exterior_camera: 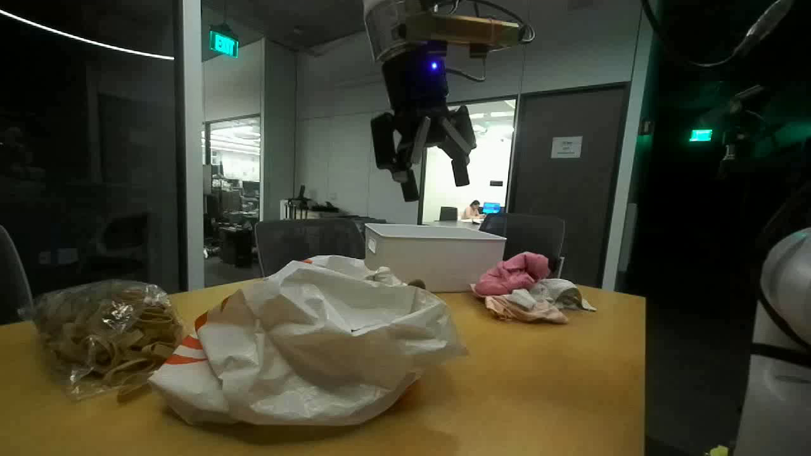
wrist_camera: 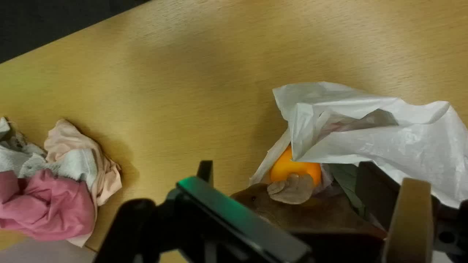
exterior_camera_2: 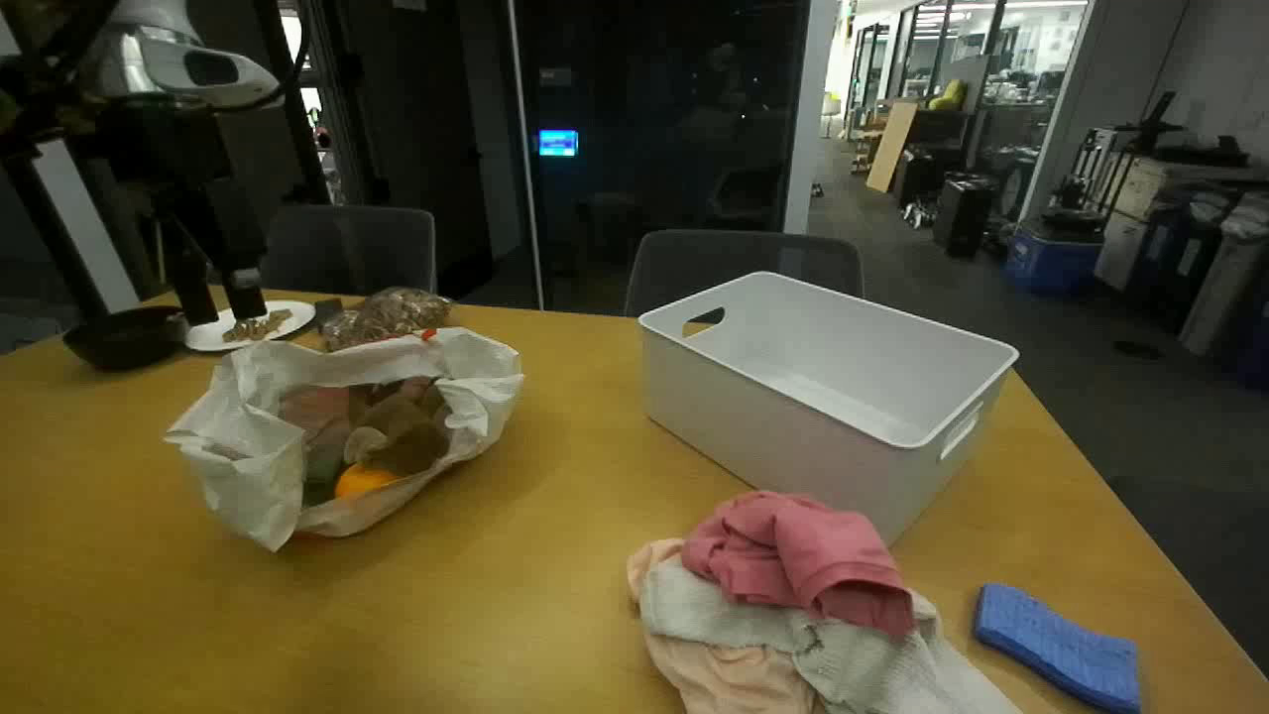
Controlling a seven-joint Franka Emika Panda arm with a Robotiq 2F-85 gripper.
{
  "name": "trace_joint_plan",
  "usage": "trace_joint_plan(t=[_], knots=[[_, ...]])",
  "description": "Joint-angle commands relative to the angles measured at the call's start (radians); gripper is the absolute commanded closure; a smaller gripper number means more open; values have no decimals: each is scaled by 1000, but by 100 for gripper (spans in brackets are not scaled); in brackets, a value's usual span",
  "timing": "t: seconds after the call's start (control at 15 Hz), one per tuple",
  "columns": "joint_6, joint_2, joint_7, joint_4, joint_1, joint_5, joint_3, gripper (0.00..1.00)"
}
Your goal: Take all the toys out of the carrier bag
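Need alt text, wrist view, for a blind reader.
Open gripper in the lower frame, partly hiding a white carrier bag that holds a brown animal toy and a rounded orange item. A heap of pink, pale grey and peach cloths lies at left on the wood-grain table.

I'd call this an office: chairs [exterior_camera_2: 749, 263] nr table [exterior_camera_2: 555, 595], glass wall [exterior_camera: 89, 158], EXIT sign [exterior_camera: 224, 44], person [exterior_camera: 471, 211] by monitor [exterior_camera: 491, 207] thru window.
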Motion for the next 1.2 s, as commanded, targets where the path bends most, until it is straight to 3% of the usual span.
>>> trace_joint_plan(t=[0.0,0.27,0.47,1.13], knots=[[-4,7,12,6,40,-11,-33,0],[-2,4,11,10,40,-11,-33,0],[66,63,-17,6,41,-8,-51,0],[551,428,-142,-17,57,14,-182,0]])
